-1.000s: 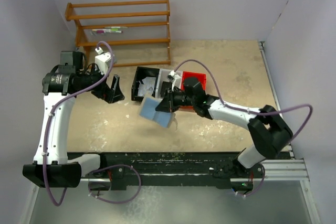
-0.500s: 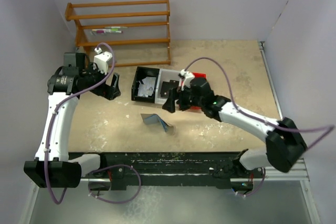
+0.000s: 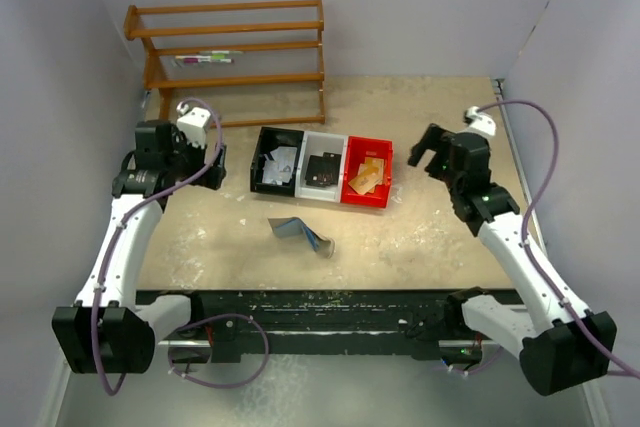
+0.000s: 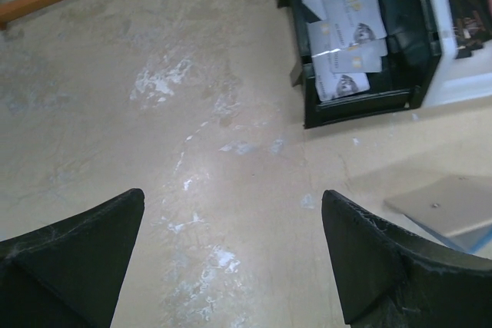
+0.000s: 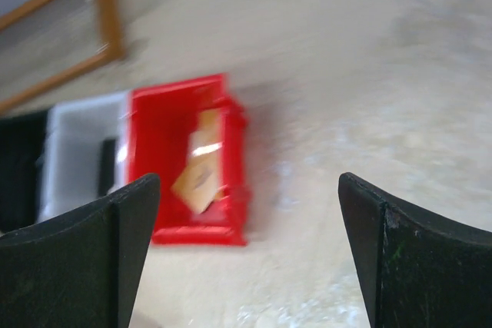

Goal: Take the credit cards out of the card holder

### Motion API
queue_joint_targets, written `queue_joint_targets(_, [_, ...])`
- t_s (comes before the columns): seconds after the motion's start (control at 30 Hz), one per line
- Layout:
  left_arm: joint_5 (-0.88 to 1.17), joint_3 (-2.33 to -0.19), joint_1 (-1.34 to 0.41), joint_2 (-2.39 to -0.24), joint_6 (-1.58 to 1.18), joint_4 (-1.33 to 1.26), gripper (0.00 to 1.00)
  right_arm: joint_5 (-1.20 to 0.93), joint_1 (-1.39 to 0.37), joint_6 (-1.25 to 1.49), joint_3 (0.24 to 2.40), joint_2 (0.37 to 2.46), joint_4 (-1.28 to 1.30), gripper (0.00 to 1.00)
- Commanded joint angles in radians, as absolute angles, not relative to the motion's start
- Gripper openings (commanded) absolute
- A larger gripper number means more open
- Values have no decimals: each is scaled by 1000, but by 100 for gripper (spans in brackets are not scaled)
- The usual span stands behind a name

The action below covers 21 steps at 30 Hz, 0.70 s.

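Note:
The card holder [image 3: 298,231] lies on the table in front of the bins, its bluish-grey sleeves showing; its tan outside with the snap shows at the right edge of the left wrist view [image 4: 450,205]. Several pale credit cards [image 3: 280,161] lie in the black bin [image 3: 262,169], also seen in the left wrist view [image 4: 346,36]. My left gripper [image 3: 213,165] hovers open left of the black bin, over bare table [image 4: 231,197]. My right gripper [image 3: 428,150] is open and empty, right of the red bin [image 5: 247,182]. Neither gripper touches the holder.
A white bin [image 3: 340,179] with a flat black item sits between the black bin and a red bin [image 3: 384,187] that holds orange-tan cards [image 5: 196,170]. A wooden rack [image 3: 235,57] stands at the back left. Walls close in on both sides.
My right gripper opened and let go of the card holder, which dropped half-folded onto the table. The right arm then swung away to the far right. The left gripper drew back slightly leftward.

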State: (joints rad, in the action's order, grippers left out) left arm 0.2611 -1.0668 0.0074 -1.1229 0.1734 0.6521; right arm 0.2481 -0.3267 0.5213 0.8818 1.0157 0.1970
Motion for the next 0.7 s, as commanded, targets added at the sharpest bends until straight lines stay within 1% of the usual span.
queue_joint_targets(0.0, [115,-941,15,-1069,124,346,99,502,-178,646,796,970,186,100])
queue_joint_targets(0.1, [88,-891,15,-1077,105,301,99,649,-173,582,705,930,74,100])
queue_joint_targets(0.23, [46,-790,16,-1078,60,193,99,821,-174,558,634,936,33,100])
queue_joint_targets(0.4, [50,-609,15,-1042,29,-12,99,871,-174,460,487,935,-161,100])
queue_joint_targets(0.47, [65,-544,15,-1017,18,-77,99,886,-175,443,496,938,-136,100])
queue_joint_targets(0.53, [98,-495,15,-997,28,-111,99,947,-175,460,502,949,-107,100])
queue_joint_targets(0.6, [111,-465,15,-985,26,-123,99,1002,-175,446,486,935,-97,100])
queue_joint_targets(0.67, [104,-463,16,-987,28,-97,99,994,-176,427,457,895,-120,100])
